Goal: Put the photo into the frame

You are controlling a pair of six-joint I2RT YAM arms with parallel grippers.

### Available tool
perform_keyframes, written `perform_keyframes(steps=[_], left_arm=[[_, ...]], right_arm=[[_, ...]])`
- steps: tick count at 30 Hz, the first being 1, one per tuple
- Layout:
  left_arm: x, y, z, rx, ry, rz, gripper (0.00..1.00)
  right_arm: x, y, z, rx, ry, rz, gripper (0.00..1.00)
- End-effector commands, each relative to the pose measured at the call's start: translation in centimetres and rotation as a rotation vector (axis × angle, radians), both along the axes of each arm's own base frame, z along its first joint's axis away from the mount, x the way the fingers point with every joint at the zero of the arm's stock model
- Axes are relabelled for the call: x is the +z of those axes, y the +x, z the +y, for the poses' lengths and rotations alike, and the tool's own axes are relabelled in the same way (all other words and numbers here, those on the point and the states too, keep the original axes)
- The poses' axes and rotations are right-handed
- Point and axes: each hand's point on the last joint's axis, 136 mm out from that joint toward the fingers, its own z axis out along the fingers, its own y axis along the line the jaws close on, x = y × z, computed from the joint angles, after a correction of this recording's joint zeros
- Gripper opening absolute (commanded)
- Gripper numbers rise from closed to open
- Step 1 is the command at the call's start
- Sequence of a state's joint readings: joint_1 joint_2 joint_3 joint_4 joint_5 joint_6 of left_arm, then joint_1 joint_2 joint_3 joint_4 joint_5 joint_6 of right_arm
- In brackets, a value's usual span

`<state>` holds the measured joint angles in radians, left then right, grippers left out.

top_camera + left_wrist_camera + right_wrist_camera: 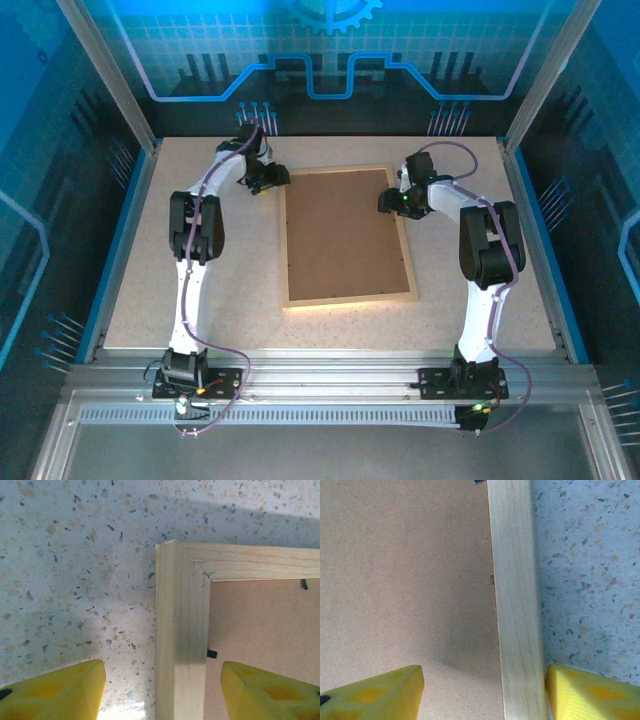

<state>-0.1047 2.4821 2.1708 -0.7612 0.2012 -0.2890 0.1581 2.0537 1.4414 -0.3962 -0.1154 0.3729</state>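
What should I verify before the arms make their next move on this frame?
1. Left gripper straddles a rail of the frame near its corner: ok.
2. Right gripper straddles the opposite rail: ok.
3. Both grippers open, not clamped on the rails: ok.
4. Brown backing board lies inside the rails: ok.
5. Frame lies flat on the table: ok.
6. Whether the photo sits under the backing board: cannot tell, the board hides whatever is below it.
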Motion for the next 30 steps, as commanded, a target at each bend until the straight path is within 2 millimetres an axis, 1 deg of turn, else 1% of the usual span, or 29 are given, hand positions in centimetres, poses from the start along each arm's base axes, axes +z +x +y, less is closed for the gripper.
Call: perform_keyframes(steps=[1,11,15,17,20,24,25,27,30], left_arm=[[-1.0,-0.5,-0.5,-0.008,0.014,0.038,0.64],[-2.9,-1.1,-0.5,-0.010,0.023,0.087,0.64],[-2.6,-1.1,-0.5,-0.008,0.026,0.082,0.63],[-2.8,-1.2,-0.2,-0.006,0.047,0.100,0.63],[-4.1,-2.1,0.4,-0.013,0.096,0.171,0.62],[-6.5,-4.4,0.6,-0.024,0.135,0.276,0.62],[-6.7,-4.5,0.4,-0.034,0.141,0.282,0.60],[-6.4,-4.5,0.4,-0.037,0.176,0.283,0.58],[-6.6,-4.7,0.4,-0.045,0.204,0.298,0.57]], right_arm=[[-0.5,-0.9,0.9,0.026,0.019,0.036,0.67],[-0.5,-0.9,0.8,0.024,0.021,0.037,0.67],[-0.7,-1.0,0.8,0.024,0.022,0.040,0.67],[-0.6,-0.9,0.8,0.022,0.023,0.037,0.67],[-0.5,-0.8,0.7,0.020,0.026,0.034,0.67],[-0.5,-0.7,0.7,0.014,0.029,0.032,0.66],[-0.5,-0.7,0.8,0.013,0.030,0.031,0.66],[-0.4,-0.7,0.7,0.012,0.032,0.028,0.66],[-0.2,-0.7,0.7,0.013,0.032,0.023,0.66]])
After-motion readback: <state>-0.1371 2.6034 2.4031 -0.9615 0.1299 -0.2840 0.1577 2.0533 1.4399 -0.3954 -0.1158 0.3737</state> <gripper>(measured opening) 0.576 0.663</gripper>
